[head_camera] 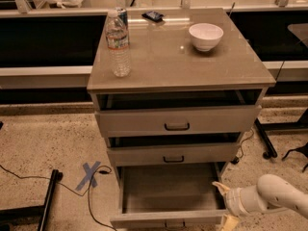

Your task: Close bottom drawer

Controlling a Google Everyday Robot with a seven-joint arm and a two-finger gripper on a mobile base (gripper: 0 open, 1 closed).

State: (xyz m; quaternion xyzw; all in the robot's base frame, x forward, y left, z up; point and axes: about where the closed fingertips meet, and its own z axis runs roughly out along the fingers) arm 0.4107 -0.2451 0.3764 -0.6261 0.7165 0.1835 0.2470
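The bottom drawer [168, 189] of the grey-beige cabinet [178, 57] is pulled far out, and its inside is empty. Its slim front panel [144, 220] sits at the picture's lower edge, with the small black handle [174, 224] partly cut off. My gripper [224, 205] is at the drawer's right front corner, on the white arm [279, 196] coming in from the lower right. Its pale fingers are spread apart, one [219, 187] by the drawer's right side wall and one [230, 222] by the end of the front panel. It holds nothing.
The top drawer [176, 121] and middle drawer [173, 154] stand slightly out. On the cabinet top are a water bottle [118, 44], a white bowl [206, 36] and a small dark object [154, 16]. A blue tape X [90, 174], a cable and a black stand leg [48, 198] lie on the floor at left.
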